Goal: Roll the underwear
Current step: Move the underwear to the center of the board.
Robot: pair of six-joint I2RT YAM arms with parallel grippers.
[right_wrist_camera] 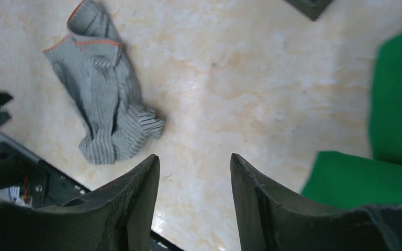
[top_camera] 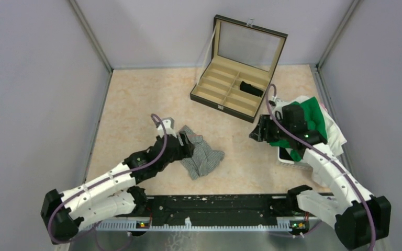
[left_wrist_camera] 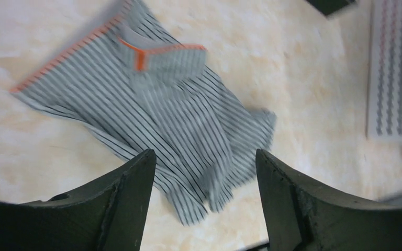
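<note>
From above, the grey striped underwear (top_camera: 203, 157) lies mid-tabletop (top_camera: 136, 104), its long axis running upper left to lower right, with the left fingers (top_camera: 187, 142) at its upper-left end.

Left wrist: those fingers stand apart, holding nothing; the orange waistband (left_wrist_camera: 63, 55) points upper left.

Right wrist: the right fingers (right_wrist_camera: 136, 204) are spread, empty, above the tabletop.

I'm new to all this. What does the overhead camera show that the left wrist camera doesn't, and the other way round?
Only overhead: the open case with black underwear in one compartment, and the right gripper near the green cloth. Only the left wrist: a close view of the orange trim on the grey striped underwear, and the left gripper close up, open and empty. Both: that grey underwear lying crumpled on the table, plus some green cloth.
</note>
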